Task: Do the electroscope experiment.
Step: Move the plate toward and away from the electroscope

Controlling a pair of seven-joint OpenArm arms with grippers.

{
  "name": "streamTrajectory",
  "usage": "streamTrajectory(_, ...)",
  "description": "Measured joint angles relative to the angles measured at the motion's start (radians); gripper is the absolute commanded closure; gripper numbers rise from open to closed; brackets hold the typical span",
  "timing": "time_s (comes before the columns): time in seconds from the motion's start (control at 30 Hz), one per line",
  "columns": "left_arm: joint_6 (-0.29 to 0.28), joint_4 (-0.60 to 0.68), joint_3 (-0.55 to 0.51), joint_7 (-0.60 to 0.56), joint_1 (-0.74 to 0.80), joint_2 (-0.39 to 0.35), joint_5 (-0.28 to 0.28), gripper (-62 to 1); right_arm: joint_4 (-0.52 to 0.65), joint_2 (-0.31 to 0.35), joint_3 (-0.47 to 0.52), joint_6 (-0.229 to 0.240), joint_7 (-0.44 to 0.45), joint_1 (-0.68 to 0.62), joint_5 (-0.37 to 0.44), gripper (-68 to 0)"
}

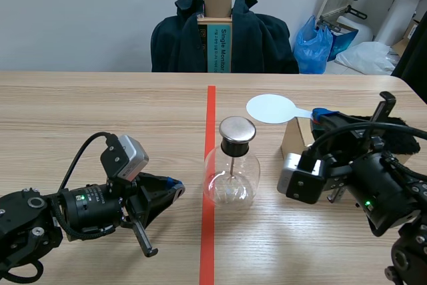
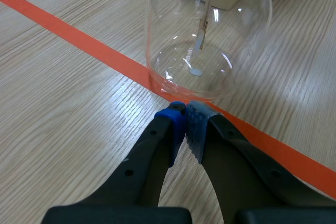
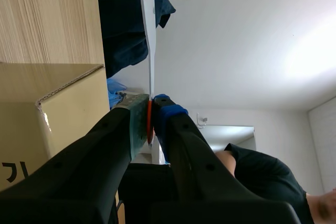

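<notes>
The electroscope, a round glass flask (image 1: 231,177) with a metal disc cap (image 1: 237,129) and a rod inside, stands on the red tape line mid-table. My left gripper (image 1: 175,188) hovers low over the table just left of the flask (image 2: 210,35); its pads (image 2: 195,124) meet with nothing between them, a short way from the glass. My right gripper (image 1: 320,115) is shut on the handle of a white round paddle (image 1: 270,108), whose disc hangs just right of and beyond the cap. In the right wrist view the paddle (image 3: 148,51) shows edge-on between the pads (image 3: 137,119).
A small cardboard box (image 1: 293,139) sits under the right gripper, right of the flask, also seen as the box (image 3: 52,114) beside the fingers. A chair draped with a dark jacket (image 1: 223,38) stands past the far edge. A person (image 3: 262,177) is behind the right arm.
</notes>
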Motion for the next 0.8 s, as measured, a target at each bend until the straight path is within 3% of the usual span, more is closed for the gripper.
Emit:
streamTrajectory(0.17,0.000,0.000,0.000,0.000,0.000,0.000,0.000,-2.1,0.000,0.000,0.000,0.000,0.028,0.000,0.003,-0.8)
streamTrajectory(0.57,0.000,0.000,0.000,0.000,0.002,0.000,0.000,-2.1,0.000,0.000,0.000,0.000,0.280,0.000,0.007,-0.8)
streamTrajectory(0.8,0.000,0.000,0.000,0.000,0.002,0.000,0.000,-2.1,0.000,0.000,0.000,0.000,0.310,0.000,0.007,-0.8)
